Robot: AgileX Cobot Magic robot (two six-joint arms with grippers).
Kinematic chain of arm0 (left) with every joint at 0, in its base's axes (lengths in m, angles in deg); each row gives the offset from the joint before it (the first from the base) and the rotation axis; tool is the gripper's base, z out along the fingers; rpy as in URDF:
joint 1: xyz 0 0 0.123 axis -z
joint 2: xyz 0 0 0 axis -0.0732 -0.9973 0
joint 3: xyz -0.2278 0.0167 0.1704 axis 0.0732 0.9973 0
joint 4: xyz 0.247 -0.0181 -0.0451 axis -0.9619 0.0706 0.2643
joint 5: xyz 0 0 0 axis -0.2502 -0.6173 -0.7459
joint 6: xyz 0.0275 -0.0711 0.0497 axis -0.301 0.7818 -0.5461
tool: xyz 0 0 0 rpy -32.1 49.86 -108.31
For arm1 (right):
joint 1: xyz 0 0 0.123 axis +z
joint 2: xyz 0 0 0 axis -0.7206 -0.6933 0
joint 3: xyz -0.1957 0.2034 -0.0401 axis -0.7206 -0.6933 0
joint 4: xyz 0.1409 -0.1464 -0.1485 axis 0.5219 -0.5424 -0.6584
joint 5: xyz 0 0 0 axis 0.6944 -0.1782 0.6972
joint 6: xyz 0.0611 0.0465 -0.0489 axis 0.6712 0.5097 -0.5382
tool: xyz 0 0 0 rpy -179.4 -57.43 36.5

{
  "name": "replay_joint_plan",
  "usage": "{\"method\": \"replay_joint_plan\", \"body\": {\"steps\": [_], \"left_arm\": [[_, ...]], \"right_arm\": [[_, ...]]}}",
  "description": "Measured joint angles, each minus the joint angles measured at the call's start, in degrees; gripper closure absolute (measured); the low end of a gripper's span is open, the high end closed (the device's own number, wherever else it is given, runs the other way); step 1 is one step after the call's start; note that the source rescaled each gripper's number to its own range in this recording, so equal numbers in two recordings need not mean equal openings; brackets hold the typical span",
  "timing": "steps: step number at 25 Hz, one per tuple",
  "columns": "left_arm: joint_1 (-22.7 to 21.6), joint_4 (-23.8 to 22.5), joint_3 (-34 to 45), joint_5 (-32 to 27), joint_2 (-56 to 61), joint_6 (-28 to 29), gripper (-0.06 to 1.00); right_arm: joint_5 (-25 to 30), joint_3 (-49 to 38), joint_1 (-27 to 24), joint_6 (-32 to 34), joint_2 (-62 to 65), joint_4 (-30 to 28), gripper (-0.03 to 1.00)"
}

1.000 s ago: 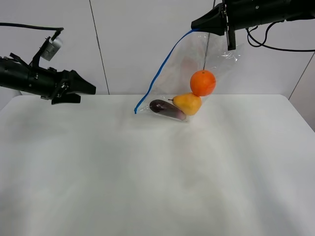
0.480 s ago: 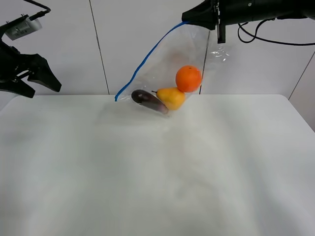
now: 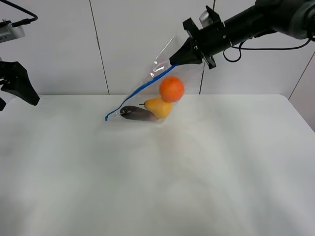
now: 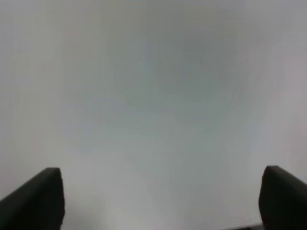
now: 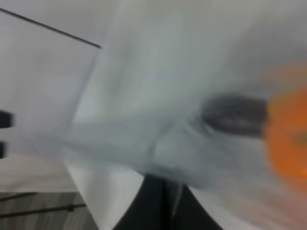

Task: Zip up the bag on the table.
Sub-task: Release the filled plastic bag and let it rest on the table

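The bag (image 3: 162,78) is clear plastic with a blue zipper strip (image 3: 138,91) running down its left edge. It hangs tilted from my right gripper (image 3: 180,57), which is shut on its top corner. Inside are an orange (image 3: 172,89), a yellow fruit (image 3: 158,107) and a dark eggplant (image 3: 135,113); the low end touches the table (image 3: 157,177) near its far edge. The right wrist view is blurred: plastic (image 5: 158,143), the orange (image 5: 288,139), the eggplant (image 5: 235,115) and the closed gripper (image 5: 162,201). My left gripper (image 3: 18,98) is open and empty at the far left, its fingertips (image 4: 38,199) wide apart.
A white panelled wall (image 3: 123,39) stands right behind the table's far edge. A black cable (image 3: 266,48) trails from the right arm. The left wrist view shows only a blank pale surface (image 4: 153,96).
My right gripper has moved left and down with the bag, so the fruit end swung left and now rests lower on the table. The left arm has drawn back to the far left.
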Motion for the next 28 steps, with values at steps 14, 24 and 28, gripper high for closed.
{"method": "replay_joint_plan", "body": {"steps": [14,24,28], "left_arm": [[0.0,-11.4,25.6,-0.5,28.8,10.5,-0.02],[0.0,-11.6,38.1,0.2,46.0,11.0,-0.02],[0.0,-11.6,40.2,4.5,50.0,11.0,-0.02]], "right_arm": [[0.0,0.0,0.3,3.4,-3.5,-9.4,0.93],[0.0,0.0,3.7,7.1,-2.7,-21.5,0.01],[0.1,0.0,3.8,11.2,1.4,-30.9,-0.02]]}}
